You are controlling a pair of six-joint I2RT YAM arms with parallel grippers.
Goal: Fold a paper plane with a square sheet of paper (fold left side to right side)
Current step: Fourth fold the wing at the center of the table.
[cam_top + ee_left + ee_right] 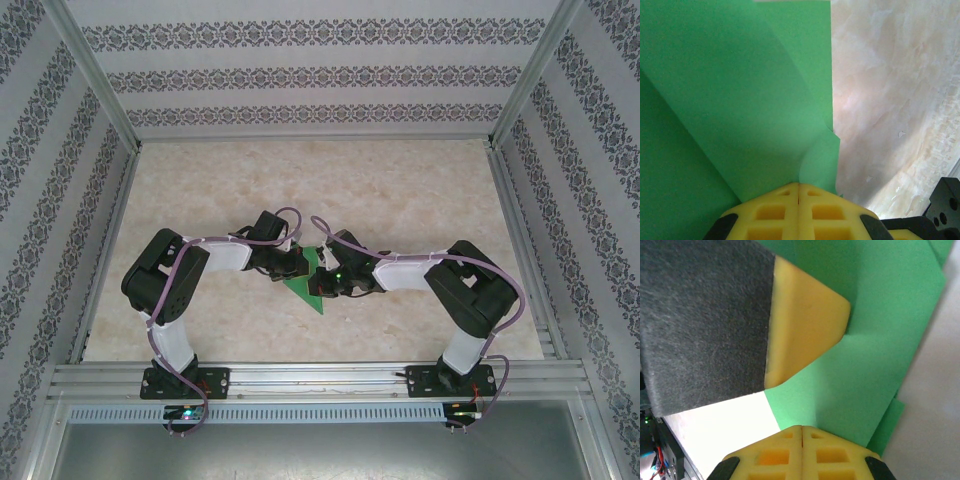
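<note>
- The green paper (pixel 308 288) lies on the marbled table (pixel 400 190), a little toward 6 o'clock from the table's middle; from above it shows a triangular outline with a sharp corner aimed at about 6 o'clock; it sits between the two grippers.
- The left gripper (pixel 295 262) reaches in from 9 o'clock and meets the paper at its 11 o'clock edge; in the left wrist view its yellow fingertips (pixel 785 207) are pressed flat together with no gap, right at a crease where layered green flaps spread toward 12 o'clock; whether a layer is caught between them I cannot tell.
- The right gripper (pixel 335 283) comes in from 3 o'clock and meets the paper's 3 o'clock side; in the right wrist view its yellow fingertips (pixel 815 450) are likewise closed tight, touching the paper's near edge; a pinch cannot be confirmed.
- In the right wrist view, the left gripper's yellow finger (pixel 805 325) with dark grey backing rests on the paper at 10 o'clock; bare table shows at 7 o'clock and 4 o'clock.
</note>
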